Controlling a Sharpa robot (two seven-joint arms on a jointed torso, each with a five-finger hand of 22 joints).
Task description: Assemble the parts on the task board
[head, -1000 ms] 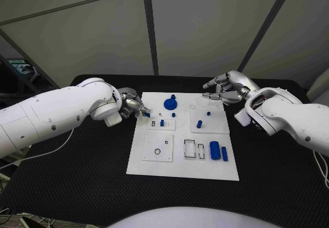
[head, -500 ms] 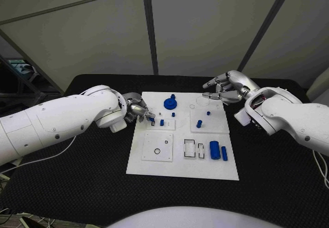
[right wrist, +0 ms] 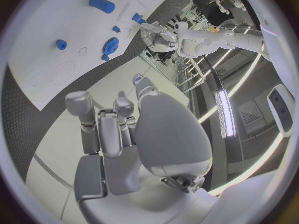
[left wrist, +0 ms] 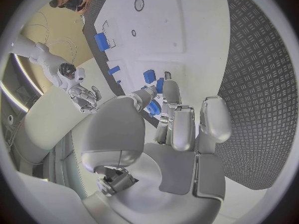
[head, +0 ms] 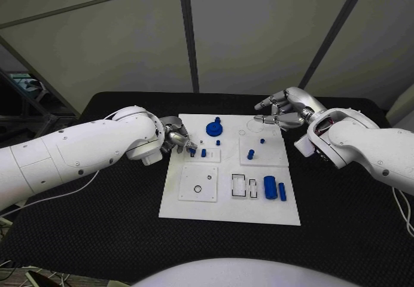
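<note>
The white task board (head: 231,206) lies mid-table. My left hand (head: 176,139) hovers at the board's left edge and pinches a small blue part (head: 191,151) between thumb and finger, just above the small oblong plate (head: 210,160) beside a standing blue peg (head: 203,153). In the left wrist view the pinched part (left wrist: 153,108) shows between the fingertips (left wrist: 171,90), over the board (left wrist: 187,30). My right hand (head: 281,111) hangs over the board's far right corner with loosely bent fingers and nothing in it. A blue gear (head: 213,128) sits at the far middle.
A blue cylinder (head: 270,188) and a blue bar (head: 282,192) lie at the board's near right beside rectangular slots (head: 242,186). Small blue pegs (head: 250,155) stand on the right plate. The right wrist view shows the gear (right wrist: 112,45) and cylinder (right wrist: 101,4). Black matting (head: 103,221) surrounds the board.
My left hand has moved right from the board's left edge over the small oblong plate, carrying the small blue part. The right hand has stayed where it was.
</note>
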